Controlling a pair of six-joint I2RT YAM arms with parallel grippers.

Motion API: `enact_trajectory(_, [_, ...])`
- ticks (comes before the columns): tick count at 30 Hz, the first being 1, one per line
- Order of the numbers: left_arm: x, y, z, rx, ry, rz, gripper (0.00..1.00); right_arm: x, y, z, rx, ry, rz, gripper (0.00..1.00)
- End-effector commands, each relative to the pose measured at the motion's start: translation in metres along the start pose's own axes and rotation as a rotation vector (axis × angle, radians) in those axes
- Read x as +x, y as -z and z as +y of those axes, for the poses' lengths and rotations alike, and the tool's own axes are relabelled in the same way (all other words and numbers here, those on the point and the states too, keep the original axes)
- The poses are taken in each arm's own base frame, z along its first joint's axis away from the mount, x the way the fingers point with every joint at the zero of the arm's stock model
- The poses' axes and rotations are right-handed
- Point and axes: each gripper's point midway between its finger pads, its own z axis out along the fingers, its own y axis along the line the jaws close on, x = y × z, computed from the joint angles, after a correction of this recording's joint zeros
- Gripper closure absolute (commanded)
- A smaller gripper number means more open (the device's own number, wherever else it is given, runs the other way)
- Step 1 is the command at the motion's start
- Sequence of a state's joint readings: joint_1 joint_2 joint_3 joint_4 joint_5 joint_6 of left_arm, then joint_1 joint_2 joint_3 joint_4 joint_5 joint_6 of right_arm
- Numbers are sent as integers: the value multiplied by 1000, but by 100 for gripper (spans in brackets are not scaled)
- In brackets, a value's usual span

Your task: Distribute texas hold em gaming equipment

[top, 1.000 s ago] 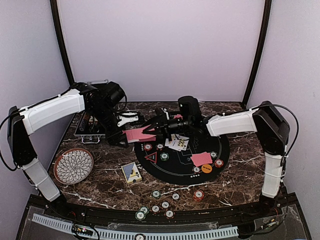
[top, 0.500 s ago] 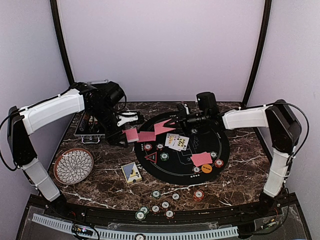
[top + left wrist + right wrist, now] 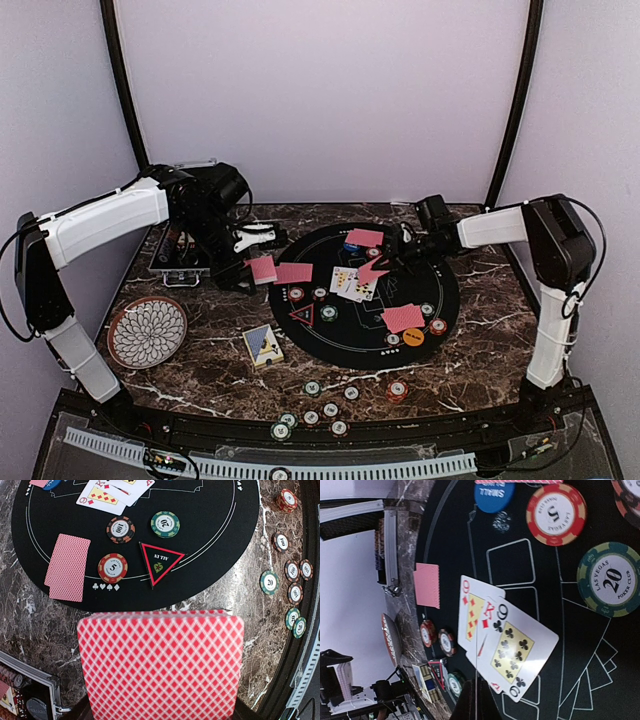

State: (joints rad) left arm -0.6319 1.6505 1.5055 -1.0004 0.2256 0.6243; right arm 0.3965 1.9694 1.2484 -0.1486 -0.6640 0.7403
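Note:
My left gripper [image 3: 247, 270] is shut on a deck of red-backed cards [image 3: 161, 665] at the left edge of the round black mat [image 3: 450, 300]; the deck hides its fingers. My right gripper [image 3: 476, 700] is shut on one red-backed card [image 3: 372, 270], seen edge-on, above the face-up cards [image 3: 507, 640] at the mat's centre. Face-down cards lie at the mat's left edge [image 3: 293, 272], far side [image 3: 364, 238] and right [image 3: 402, 318]. The red triangle [image 3: 160, 562] lies among three striped chips [image 3: 112, 568]. A blue disc [image 3: 494, 495] and an orange disc [image 3: 413, 337] are on the mat.
A white-patterned plate [image 3: 147, 332] lies at the left, and the silver case [image 3: 182, 255] stands behind the left gripper. A card box [image 3: 263, 345] sits beside the mat. Several loose chips [image 3: 320, 405] are scattered on the marble near the front edge.
My right gripper has pulled away from the deck and moved right across the mat with one red-backed card. The left arm and its deck have stayed put.

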Motion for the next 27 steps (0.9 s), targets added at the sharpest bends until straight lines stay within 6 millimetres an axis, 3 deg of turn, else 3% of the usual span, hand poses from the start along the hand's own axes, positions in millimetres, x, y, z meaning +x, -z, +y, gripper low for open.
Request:
enact_trajectory(1, [-5, 18, -4, -11, -14, -47, 100, -6, -12, -14, 49, 37, 10, 100])
enact_trajectory(7, [-6, 19, -4, -10, -15, -52, 100, -10, -21, -25, 75, 33, 19, 100])
enact_trajectory(9, [-6, 19, -4, -9, -14, -52, 100, -9, -21, -28, 88, 35, 23, 96])
enact_trajectory(12, [-7, 19, -4, -10, -17, -54, 100, -9, -19, -38, 149, 56, 29, 83])
enact_trajectory(18, [-7, 20, -5, -3, -16, -57, 100, -6, -7, -49, 249, 86, 22, 63])
enact_trajectory(24, [-8, 20, -6, 0, -14, -58, 100, -10, 12, -59, 376, 114, -9, 58])
enact_trajectory(27, [-7, 20, -6, -1, -14, -58, 100, -17, 24, -49, 388, 133, -51, 56])
